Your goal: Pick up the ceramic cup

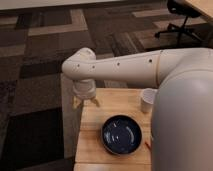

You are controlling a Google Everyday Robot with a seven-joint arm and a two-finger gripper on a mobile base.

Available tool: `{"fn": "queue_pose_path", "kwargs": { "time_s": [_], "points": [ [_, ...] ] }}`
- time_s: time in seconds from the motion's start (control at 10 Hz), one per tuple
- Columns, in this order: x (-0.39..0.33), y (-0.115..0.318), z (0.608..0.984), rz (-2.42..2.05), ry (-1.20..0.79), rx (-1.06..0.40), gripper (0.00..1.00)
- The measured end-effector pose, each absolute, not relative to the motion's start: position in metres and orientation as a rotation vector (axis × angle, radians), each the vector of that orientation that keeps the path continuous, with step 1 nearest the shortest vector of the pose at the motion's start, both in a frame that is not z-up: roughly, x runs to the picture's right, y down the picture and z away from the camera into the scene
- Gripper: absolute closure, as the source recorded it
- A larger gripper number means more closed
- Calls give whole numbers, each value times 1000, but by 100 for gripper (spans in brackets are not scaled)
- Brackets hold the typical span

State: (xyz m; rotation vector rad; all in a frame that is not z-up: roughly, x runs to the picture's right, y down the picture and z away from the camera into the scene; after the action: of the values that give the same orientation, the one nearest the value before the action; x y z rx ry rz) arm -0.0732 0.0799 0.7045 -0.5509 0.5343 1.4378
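The ceramic cup (147,99) is small, plain and white. It stands upright at the right side of the light wooden table (120,102), partly hidden by my arm's wide white body. My gripper (85,102) hangs below the wrist at the table's far left corner, well left of the cup, with tan fingertips (94,102) showing. It holds nothing that I can see. My arm (125,67) reaches across above the table's far edge.
A wide dark blue bowl (121,134) sits near the table's front, between gripper and cup. Patterned carpet surrounds the table. An office chair base (180,27) stands at the far right. A small orange item (148,145) lies beside the bowl.
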Motion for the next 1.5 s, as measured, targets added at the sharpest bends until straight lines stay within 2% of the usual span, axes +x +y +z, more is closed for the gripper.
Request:
{"fn": "queue_pose_path", "kwargs": {
  "time_s": [0.2, 0.7, 0.9, 1.3, 1.5],
  "points": [
    [-47, 70, 706, 1446, 538, -546, 35],
    [105, 20, 716, 1366, 496, -539, 35],
    [141, 10, 723, 1253, 483, -535, 35],
    [199, 14, 753, 1145, 445, -512, 35],
    [202, 25, 755, 1153, 423, -514, 35]
  ]
}}
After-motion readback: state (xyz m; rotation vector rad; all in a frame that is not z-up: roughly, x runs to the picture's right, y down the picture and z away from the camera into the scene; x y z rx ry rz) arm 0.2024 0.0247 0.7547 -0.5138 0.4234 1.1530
